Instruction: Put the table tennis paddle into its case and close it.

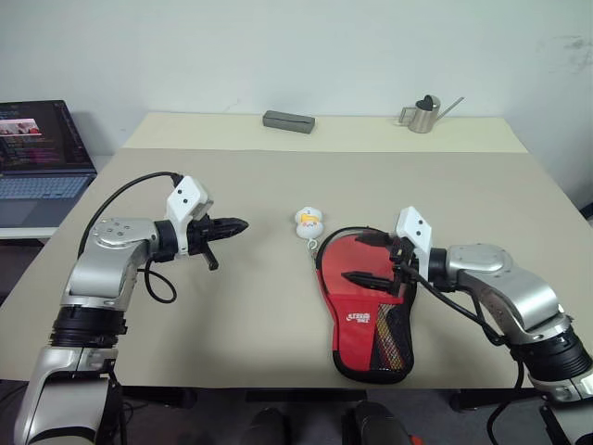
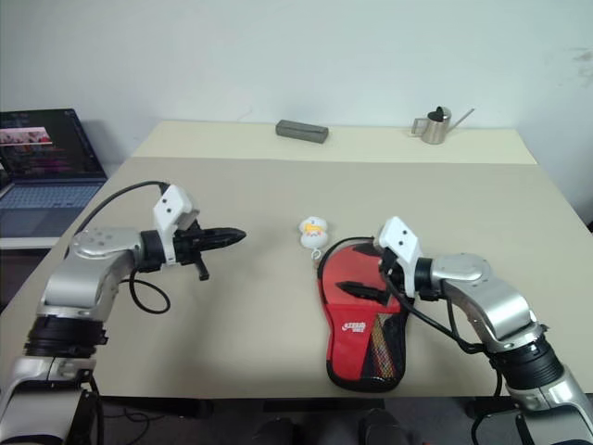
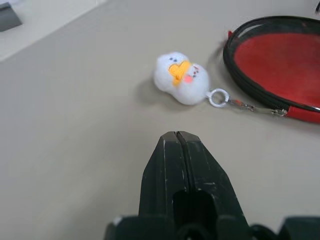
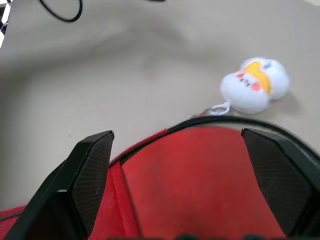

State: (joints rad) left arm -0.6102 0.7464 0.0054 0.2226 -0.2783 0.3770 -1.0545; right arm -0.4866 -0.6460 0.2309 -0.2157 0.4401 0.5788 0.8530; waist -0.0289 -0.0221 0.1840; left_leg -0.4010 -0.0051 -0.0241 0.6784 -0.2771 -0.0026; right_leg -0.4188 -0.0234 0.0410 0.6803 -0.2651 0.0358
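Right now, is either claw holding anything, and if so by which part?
Nothing is held. The left claw is shut on nothing above the table; the right claw hangs open over the case, gripping nothing.

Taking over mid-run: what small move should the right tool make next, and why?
Probably lower the right tool onto the upper flap of the case and grip its edge. It is open over the red paddle, and the case lies open on the table. The left tool is shut, beside the charm.
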